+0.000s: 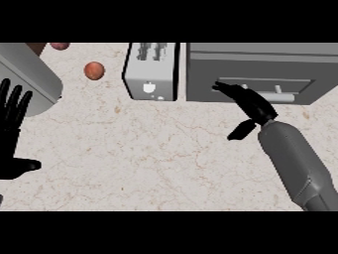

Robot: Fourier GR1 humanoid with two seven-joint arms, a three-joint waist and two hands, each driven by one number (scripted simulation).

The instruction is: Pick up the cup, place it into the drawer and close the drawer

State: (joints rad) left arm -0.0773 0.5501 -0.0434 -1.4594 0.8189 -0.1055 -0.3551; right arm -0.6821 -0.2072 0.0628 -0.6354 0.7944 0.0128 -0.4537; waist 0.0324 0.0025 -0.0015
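The grey drawer unit (266, 64) stands at the back right of the counter, its front panel (274, 87) facing me. My right hand (253, 108) reaches up to that panel with its fingers (230, 91) straight against its left part and the thumb hanging down behind. It holds nothing. No cup shows clearly; a small pale shape (278, 90) sits at the panel, and I cannot tell what it is. My left hand (2, 129) rests open at the left edge, fingers up.
A grey toaster (153, 72) stands just left of the drawer unit. An orange-brown egg-shaped object (93, 70) lies left of it, a reddish one (59, 45) at the back edge. A large grey rounded body (21, 74) fills the back left corner.
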